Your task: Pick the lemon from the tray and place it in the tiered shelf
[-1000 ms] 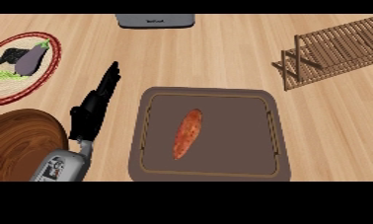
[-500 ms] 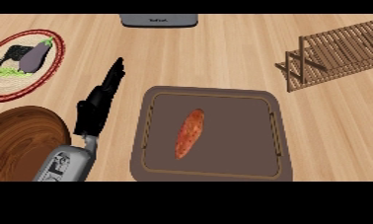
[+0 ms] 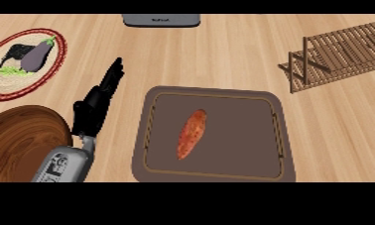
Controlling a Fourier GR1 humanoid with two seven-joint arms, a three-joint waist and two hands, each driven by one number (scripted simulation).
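Orange, long, not lemon-shaped, your target [image 3: 191, 133] lies on the tray [image 3: 214, 172]; your left hand [image 3: 99, 102] hovers beside it, fingers straight.

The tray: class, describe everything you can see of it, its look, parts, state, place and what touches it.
The tray is a dark brown rectangle with rounded corners, a raised rim and a thin lighter line round its flat floor. It looks like matte plastic or metal. It lies flat on the wooden counter, near the view's lower middle. One elongated orange-red item, not lemon-like, lies slanted on its floor. The left hand shows just left of it, not touching.
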